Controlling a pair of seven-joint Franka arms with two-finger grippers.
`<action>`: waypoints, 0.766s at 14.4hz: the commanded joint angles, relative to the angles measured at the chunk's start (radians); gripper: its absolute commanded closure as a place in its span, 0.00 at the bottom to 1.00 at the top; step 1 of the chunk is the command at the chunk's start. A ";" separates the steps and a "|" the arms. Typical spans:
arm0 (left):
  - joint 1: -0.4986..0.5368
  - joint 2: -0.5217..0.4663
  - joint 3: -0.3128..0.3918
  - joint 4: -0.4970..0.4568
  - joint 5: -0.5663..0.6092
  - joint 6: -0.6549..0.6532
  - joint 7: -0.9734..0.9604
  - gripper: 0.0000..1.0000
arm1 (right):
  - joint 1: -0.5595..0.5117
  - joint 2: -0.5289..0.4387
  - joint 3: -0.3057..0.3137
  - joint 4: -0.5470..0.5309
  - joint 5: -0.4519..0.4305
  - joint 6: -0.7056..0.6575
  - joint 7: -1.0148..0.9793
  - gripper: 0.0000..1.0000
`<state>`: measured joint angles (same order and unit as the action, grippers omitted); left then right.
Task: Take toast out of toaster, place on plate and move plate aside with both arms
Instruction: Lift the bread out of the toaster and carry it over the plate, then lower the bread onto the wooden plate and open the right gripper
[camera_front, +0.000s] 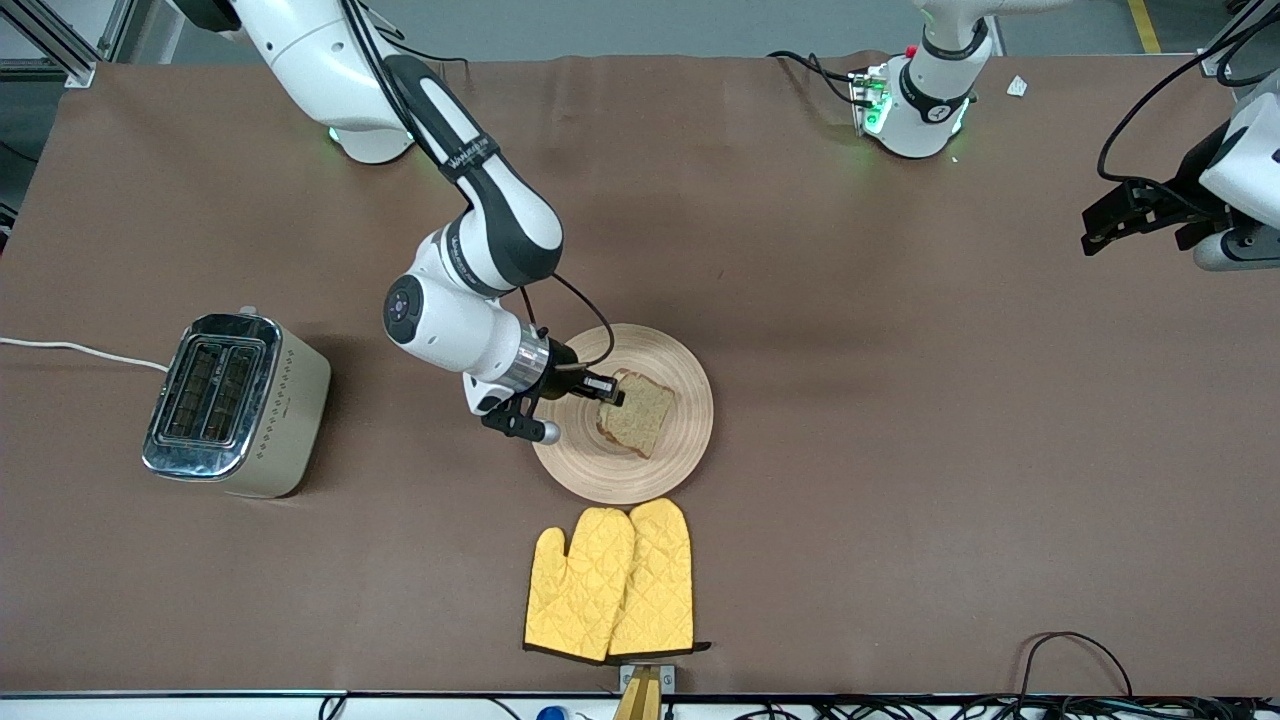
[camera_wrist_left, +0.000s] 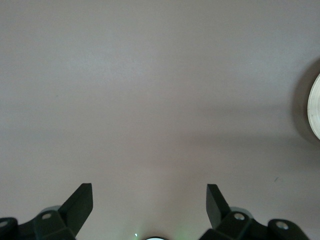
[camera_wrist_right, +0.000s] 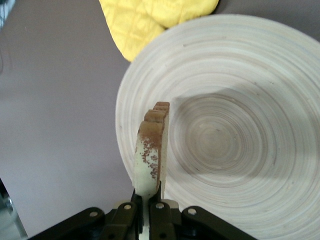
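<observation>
My right gripper (camera_front: 607, 391) is shut on one edge of the toast (camera_front: 637, 413), a speckled tan slice with a darker crust, and holds it over the round pale beige plate (camera_front: 685, 440). In the right wrist view the toast (camera_wrist_right: 151, 155) stands edge-on between my fingers, over the plate (camera_wrist_right: 240, 90). I cannot tell whether the toast touches the plate. My left gripper (camera_front: 1100, 222) is open and empty over bare table at the left arm's end. In the left wrist view my left gripper (camera_wrist_left: 149, 200) shows only the tabletop between its fingers, and the plate's rim (camera_wrist_left: 314, 107) shows at the frame's edge.
A silver toaster (camera_front: 232, 403) stands toward the right arm's end of the table, its white cord (camera_front: 70, 350) trailing off the edge. A pair of yellow oven mitts (camera_front: 612, 580) lies nearer the front camera than the plate.
</observation>
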<state>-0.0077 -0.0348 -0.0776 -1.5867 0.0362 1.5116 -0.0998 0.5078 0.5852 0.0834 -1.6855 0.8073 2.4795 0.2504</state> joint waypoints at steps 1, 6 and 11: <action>-0.002 0.013 -0.002 0.020 0.014 0.001 0.002 0.00 | -0.037 -0.038 -0.001 -0.123 0.069 0.013 -0.231 1.00; 0.000 0.012 -0.004 0.017 0.014 -0.001 0.003 0.00 | -0.135 -0.057 -0.004 -0.196 0.067 -0.004 -0.385 0.00; -0.002 0.013 -0.002 0.014 0.014 -0.001 0.003 0.00 | -0.126 -0.241 -0.033 -0.261 0.049 -0.183 -0.286 0.00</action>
<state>-0.0080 -0.0301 -0.0784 -1.5867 0.0362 1.5117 -0.0998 0.3721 0.4768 0.0537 -1.8669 0.8477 2.3668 -0.0922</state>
